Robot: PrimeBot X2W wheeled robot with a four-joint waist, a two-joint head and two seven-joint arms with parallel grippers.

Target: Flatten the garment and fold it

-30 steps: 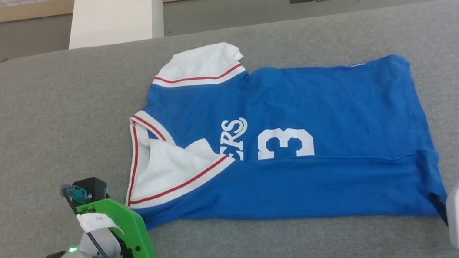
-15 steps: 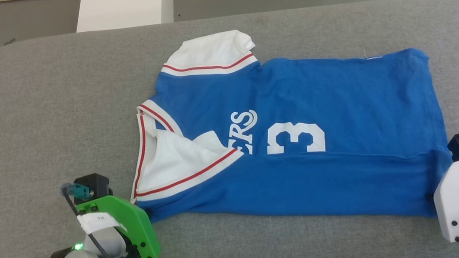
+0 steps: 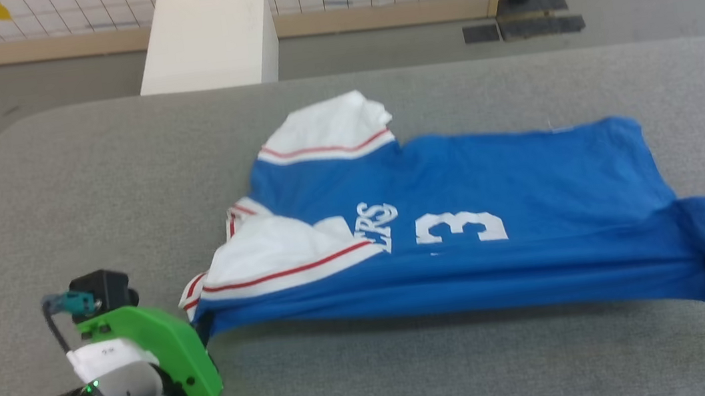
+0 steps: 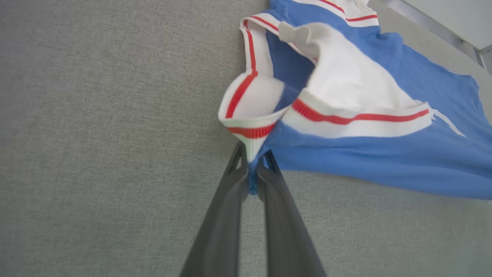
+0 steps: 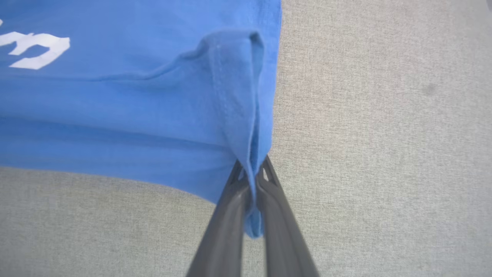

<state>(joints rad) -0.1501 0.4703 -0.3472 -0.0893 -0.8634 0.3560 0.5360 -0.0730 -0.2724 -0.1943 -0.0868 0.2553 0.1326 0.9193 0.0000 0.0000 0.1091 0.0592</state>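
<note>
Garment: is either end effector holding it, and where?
Both hold the garment: the left end effector pinches its near corner at the red-striped trim; the right end effector pinches the near hem corner.

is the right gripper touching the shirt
Touching. The right wrist view shows the right gripper shut on a corner of the garment, cloth pinched between its jaws.

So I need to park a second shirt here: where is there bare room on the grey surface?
Widest bare patch: the grey surface between its rounded left edge and the collar of the garment. A narrower strip runs behind the garment, toward the white box. Crowded: the near edge, where the left claw and right claw pinch its corners.
</note>
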